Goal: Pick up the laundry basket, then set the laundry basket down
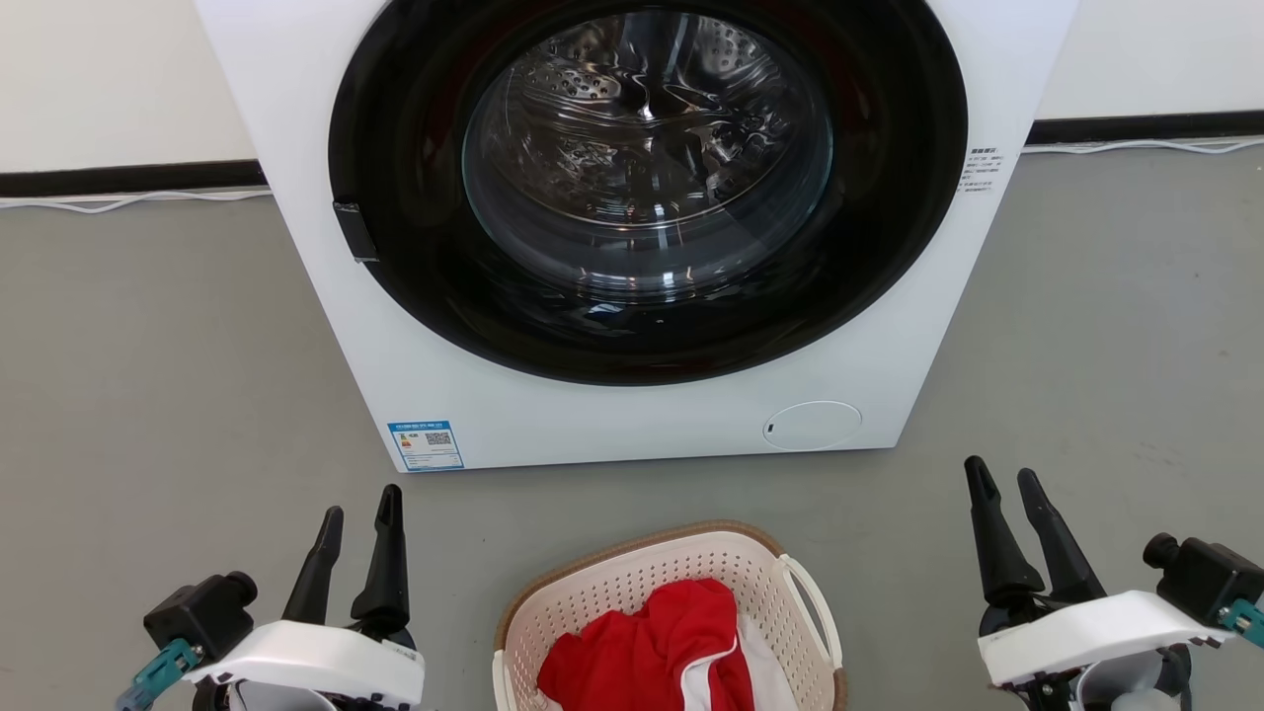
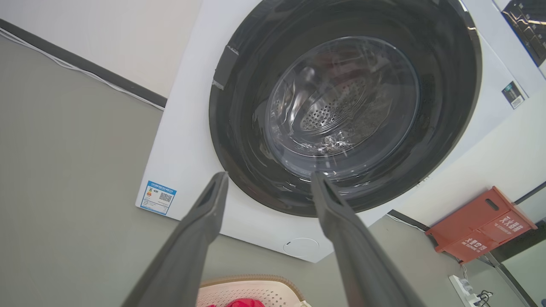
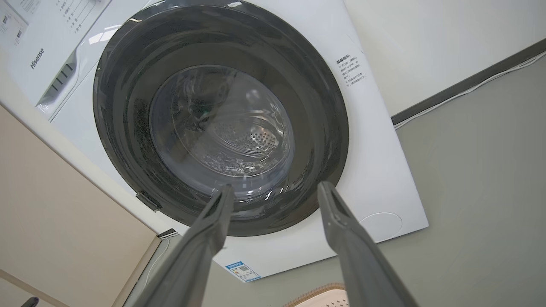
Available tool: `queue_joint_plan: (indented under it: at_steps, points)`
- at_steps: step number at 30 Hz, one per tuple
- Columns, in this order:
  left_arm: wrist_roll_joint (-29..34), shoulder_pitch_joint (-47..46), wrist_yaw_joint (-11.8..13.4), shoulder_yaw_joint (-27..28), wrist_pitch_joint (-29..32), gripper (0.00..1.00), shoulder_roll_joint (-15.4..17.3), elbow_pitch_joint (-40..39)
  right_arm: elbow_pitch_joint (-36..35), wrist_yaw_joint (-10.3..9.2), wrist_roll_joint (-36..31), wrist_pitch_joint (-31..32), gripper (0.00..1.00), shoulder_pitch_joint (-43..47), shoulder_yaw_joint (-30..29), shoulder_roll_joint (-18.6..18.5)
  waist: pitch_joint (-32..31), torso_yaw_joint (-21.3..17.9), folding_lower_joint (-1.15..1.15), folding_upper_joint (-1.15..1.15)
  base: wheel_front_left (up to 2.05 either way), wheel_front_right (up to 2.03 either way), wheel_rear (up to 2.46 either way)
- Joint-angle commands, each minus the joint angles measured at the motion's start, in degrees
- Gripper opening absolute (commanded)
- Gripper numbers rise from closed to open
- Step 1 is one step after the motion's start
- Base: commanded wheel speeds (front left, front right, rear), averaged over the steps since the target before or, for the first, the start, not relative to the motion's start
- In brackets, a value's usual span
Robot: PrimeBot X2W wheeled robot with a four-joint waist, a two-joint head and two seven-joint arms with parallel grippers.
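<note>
The laundry basket [image 1: 632, 583], cream-white and perforated with a brown rim, stands on the grey floor at the bottom middle of the head view, holding red and white cloth [image 1: 662, 652]. A white loop handle [image 1: 815, 602] shows on its right side. My left gripper [image 1: 360, 513] is open, to the left of the basket and apart from it. My right gripper [image 1: 1002, 476] is open, to the basket's right, also apart. The basket's rim [image 2: 251, 283] peeks in at the bottom of the left wrist view between my open left gripper [image 2: 268, 179]. My right gripper [image 3: 277, 189] stands open to the right of the basket rim [image 3: 320, 294].
A white front-loading washing machine [image 1: 415, 346] with a dark round door [image 1: 647, 188] stands right behind the basket. A wall with a black skirting and a white cable [image 1: 118, 202] runs behind. A red crate [image 2: 477, 226] and a power strip [image 2: 463, 290] lie further off.
</note>
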Motion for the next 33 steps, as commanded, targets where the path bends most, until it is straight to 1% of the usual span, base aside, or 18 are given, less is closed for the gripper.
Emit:
queue_joint_plan:
  at_steps: [1,23,31,33]
  points:
    - [1.7,-3.3,0.2,1.0,-0.9,1.00,0.6,-1.9,-2.0,0.32,-1.8,-1.2,1.00,-3.2,1.3,-1.2,0.0,0.0,0.00,0.00,0.00,0.00,0.00]
    - [14.5,-4.0,1.0,-0.1,-4.4,1.00,0.8,-2.7,-3.3,0.39,-13.9,-4.7,1.00,-3.6,3.8,-2.6,0.3,-0.3,0.00,0.00,0.00,0.00,0.00]
    - [19.9,-4.2,1.3,-0.3,-5.9,1.00,0.9,-3.1,-3.7,0.43,-20.2,-6.2,1.00,-3.6,2.8,-2.5,0.5,-0.3,0.00,0.00,0.00,0.00,0.00]
    - [20.5,-4.2,1.3,-0.3,-6.0,1.00,0.9,-3.0,-3.6,0.43,-21.0,-6.4,1.00,-3.6,2.3,-2.2,0.5,-0.3,0.00,0.00,0.00,0.00,0.00]
